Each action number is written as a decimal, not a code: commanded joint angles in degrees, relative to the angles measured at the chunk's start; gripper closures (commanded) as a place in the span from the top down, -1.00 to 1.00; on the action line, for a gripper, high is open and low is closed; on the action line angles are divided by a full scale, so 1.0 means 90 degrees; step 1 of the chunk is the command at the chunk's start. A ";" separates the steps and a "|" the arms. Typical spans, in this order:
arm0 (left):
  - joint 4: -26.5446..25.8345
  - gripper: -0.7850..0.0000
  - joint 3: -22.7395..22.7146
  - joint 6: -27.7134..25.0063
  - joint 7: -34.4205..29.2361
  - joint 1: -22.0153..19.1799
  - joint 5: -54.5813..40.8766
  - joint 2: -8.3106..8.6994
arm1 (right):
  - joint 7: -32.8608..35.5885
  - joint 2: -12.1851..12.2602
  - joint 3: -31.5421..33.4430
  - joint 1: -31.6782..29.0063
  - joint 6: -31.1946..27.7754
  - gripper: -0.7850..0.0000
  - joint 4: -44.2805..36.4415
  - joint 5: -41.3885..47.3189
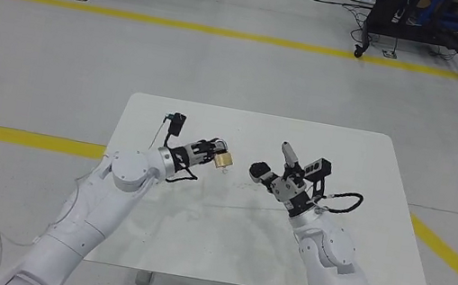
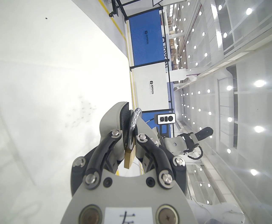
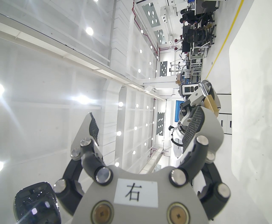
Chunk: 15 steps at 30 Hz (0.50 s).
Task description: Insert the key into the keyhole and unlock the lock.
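We see a white table on a pale grey floor crossed by yellow lines — a black wheeled frame stands at the far one. Blue and white panels stand beyond the table, round ceiling lights glare overhead, and dark office chairs crowd a distant corner.

White table, rounded corners, grey floor around it. Left claw over the table's middle, closed on a small brass lock that sticks out toward the other arm. Right claw near, facing it, not touching; fingers spread wide apart. Yellow floor lines run across beyond the table and beside it. Black wheeled frame at the far right, cables trailing.
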 commanded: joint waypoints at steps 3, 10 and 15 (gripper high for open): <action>-0.0030 -1.00 0.0017 0.0066 0.0074 0.0023 0.0056 -0.0005 | 0.0000 0.0000 0.0000 0.0000 -0.0001 1.00 0.0000 0.0000; 0.0102 -1.00 0.1299 0.1310 0.0569 -0.0637 0.1755 -0.0321 | -0.0497 0.0022 0.0379 -0.0173 -0.0832 1.00 -0.0118 -0.0288; 0.0797 -1.00 0.2445 0.2239 0.0507 -0.1505 0.2609 -0.0819 | -0.0628 0.0076 0.0829 -0.0685 -0.1394 1.00 -0.0563 -0.0492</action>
